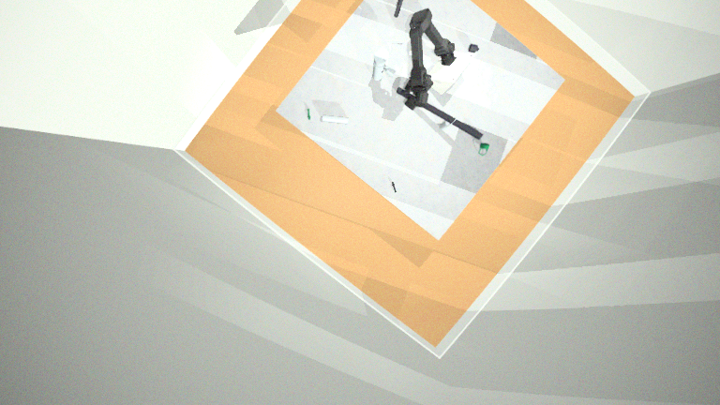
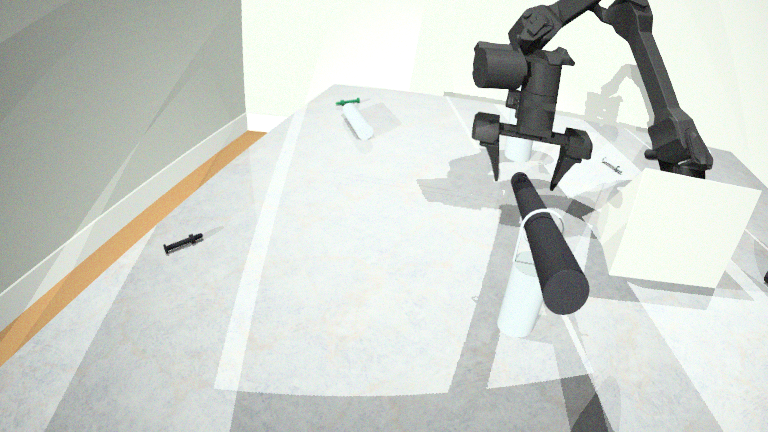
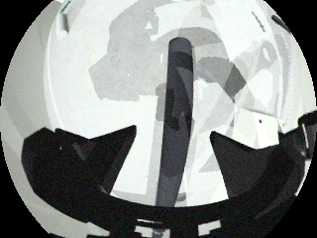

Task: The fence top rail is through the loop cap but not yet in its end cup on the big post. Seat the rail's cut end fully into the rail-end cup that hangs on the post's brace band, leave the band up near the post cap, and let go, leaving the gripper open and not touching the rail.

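The dark rail slopes through the pale loop cap above the small pale post. My gripper is wide open near the rail's far end. Its fingers stand on either side of the rail in the wrist view, with gaps to both. The fingertips' height against the rail is hard to tell. The big pale post stands beyond my gripper, partly hidden behind it in the exterior view. The rail-end cup shows small beside the post, apart from the rail's end.
A cream box stands right of the rail, by the arm's base. A white cylinder and green piece lie far left. A black bolt-like piece lies apart. A green looped part is near the rail's other end.
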`<move>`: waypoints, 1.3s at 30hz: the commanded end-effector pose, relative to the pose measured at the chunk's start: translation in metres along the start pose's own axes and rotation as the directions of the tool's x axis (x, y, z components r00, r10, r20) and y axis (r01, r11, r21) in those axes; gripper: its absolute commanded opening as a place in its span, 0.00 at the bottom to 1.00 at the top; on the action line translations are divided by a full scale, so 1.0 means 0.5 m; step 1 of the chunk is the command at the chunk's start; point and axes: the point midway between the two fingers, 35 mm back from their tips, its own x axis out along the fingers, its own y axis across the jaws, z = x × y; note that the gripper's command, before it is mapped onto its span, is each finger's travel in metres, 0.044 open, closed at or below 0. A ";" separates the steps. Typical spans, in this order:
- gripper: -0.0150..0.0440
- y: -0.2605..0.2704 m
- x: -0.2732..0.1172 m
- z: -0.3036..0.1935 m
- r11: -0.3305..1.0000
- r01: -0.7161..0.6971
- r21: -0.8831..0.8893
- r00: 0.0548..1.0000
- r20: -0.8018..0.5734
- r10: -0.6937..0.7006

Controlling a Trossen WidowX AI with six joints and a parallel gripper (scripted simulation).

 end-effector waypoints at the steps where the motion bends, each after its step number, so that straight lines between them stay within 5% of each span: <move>1: 1.00 -0.003 0.016 0.002 1.000 0.006 -0.005 1.000 0.005 -0.006; 20: 1.00 -0.006 0.072 0.004 1.000 0.006 -0.005 1.000 0.008 -0.006; 31: 0.51 -0.006 0.072 0.004 1.000 0.006 -0.005 1.000 0.008 -0.006; 36: 0.45 -0.006 0.072 0.004 1.000 0.006 -0.005 1.000 0.008 -0.006; 39: 0.32 -0.006 0.066 0.004 1.000 0.006 -0.005 1.000 0.008 -0.006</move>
